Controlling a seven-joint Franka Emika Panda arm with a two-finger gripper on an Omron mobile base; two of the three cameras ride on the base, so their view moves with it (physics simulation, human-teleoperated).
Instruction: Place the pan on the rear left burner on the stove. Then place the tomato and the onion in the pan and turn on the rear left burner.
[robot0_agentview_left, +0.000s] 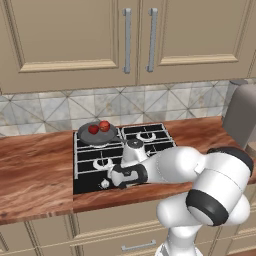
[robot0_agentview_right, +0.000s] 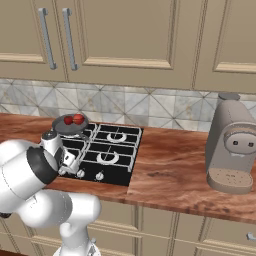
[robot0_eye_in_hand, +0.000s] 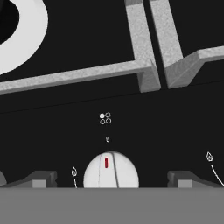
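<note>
End effector low at stove front, fingers wide, holding nothing; knob between them.

Left base view: round, shallow, dark grey pan (robot0_agentview_left: 97, 134) sits on rear left burner of flat black four-burner gas stove (robot0_agentview_left: 90, 184), two red round items inside, tomato (robot0_agentview_left: 104, 125) one of them; end effector (robot0_agentview_left: 106, 183) down at the front edge by the knobs. Right base view: pan (robot0_agentview_right: 70, 126) at back left, wooden bench (robot0_agentview_right: 175, 165) glossy. Hand view: small round silver knob (robot0_eye_in_hand: 111, 171) with red mark, centred between spread finger tips (robot0_eye_in_hand: 41, 179); likely rigid, smooth, slippery, so pinch its rim squarely.
</note>
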